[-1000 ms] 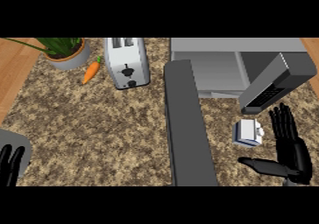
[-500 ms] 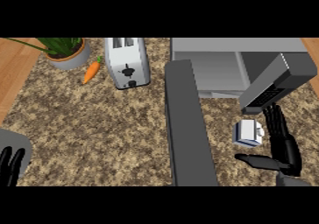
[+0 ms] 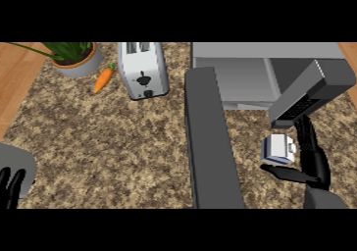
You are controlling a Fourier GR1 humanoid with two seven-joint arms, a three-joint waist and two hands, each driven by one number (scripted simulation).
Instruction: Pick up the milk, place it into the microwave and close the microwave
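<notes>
Milk [image 3: 278, 149]: boxy white carton on speckled counter [image 3: 102, 142] | right hand [image 3: 312, 169]: spread, cupping it | left hand [image 3: 8, 188]: fingers straight

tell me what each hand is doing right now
Left hand: open, resting at the lower left edge, holding nothing.
Right hand: open, fingers beside the small white milk carton, not yet closed on it.

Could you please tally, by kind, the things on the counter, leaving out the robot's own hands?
Milk carton: 1
Microwave: 1
Toaster: 1
Carrot: 1
Potted plant: 1
Total: 5
</notes>
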